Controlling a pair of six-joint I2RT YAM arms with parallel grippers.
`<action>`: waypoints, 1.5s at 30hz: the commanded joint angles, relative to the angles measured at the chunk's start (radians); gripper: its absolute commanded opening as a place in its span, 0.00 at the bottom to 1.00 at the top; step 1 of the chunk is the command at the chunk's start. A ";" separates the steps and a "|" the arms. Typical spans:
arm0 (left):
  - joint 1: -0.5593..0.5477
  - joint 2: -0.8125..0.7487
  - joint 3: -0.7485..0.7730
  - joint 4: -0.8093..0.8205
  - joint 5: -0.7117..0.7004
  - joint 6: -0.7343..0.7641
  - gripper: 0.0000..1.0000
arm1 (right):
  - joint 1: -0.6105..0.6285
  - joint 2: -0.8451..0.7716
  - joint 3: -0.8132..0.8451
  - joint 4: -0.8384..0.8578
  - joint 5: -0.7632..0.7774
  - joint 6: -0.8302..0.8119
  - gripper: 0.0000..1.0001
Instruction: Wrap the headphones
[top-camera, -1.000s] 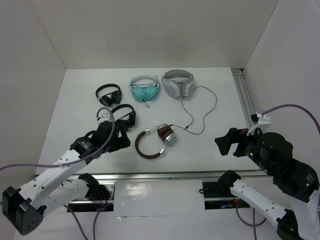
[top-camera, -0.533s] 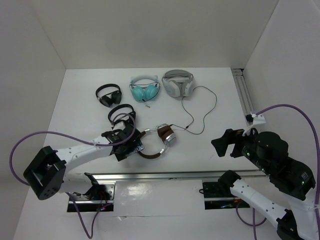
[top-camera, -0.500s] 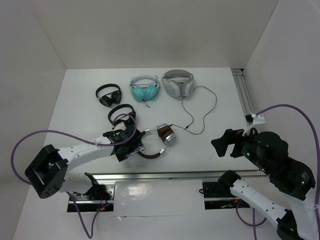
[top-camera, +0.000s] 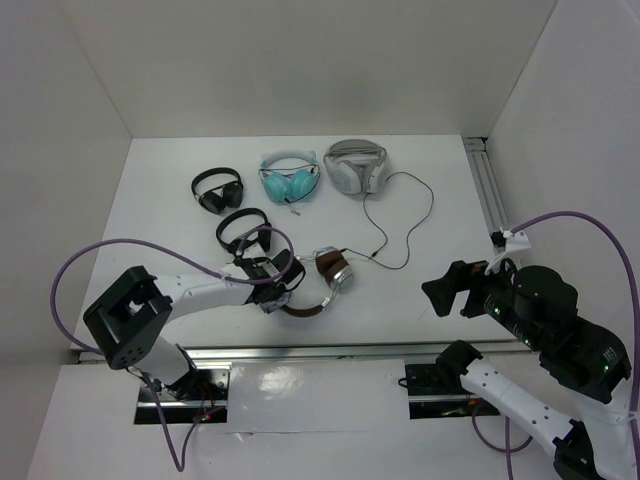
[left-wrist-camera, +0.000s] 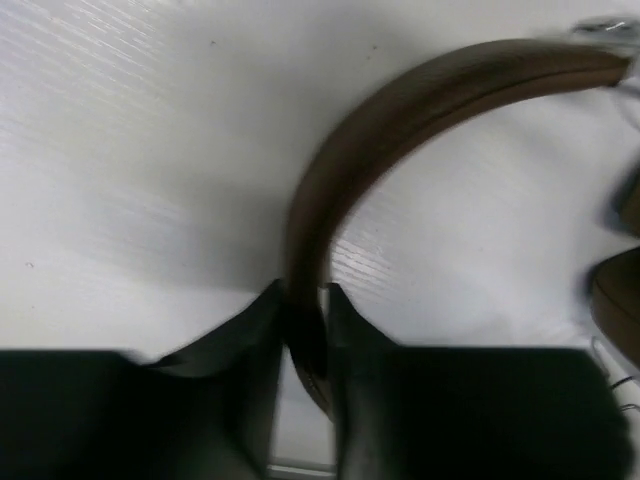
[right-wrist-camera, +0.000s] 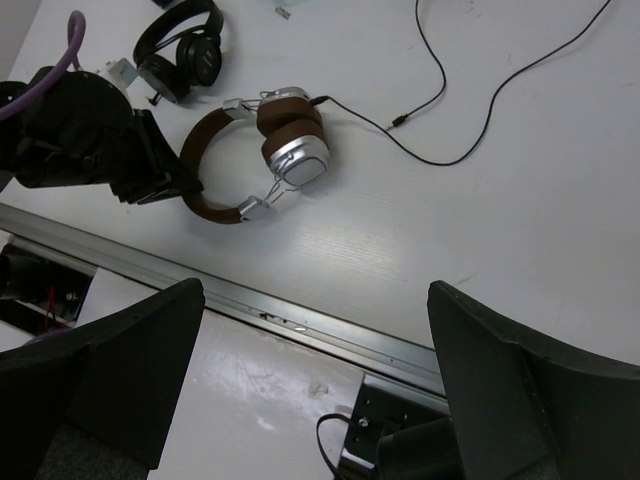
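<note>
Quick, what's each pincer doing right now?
Left pincer: closed on the dark brown headband of the silver-cupped headphones.
Right pincer: open, holding nothing.

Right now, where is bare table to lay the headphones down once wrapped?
Free: the near strip between the headphones and the right gripper; also between the cable loop and the side rail. Crowded: the back row around the teal headphones, and by the left gripper.
</note>
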 joint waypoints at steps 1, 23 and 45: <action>-0.003 0.086 -0.020 -0.035 0.021 -0.035 0.28 | -0.002 -0.010 -0.005 0.063 -0.002 -0.007 1.00; -0.233 -0.557 0.484 -0.821 -0.425 0.164 0.00 | -0.002 -0.084 -0.266 0.773 -0.382 -0.014 1.00; 0.237 -0.415 1.028 -0.713 -0.106 0.816 0.00 | 0.019 0.282 -0.406 1.109 -0.245 -0.287 0.93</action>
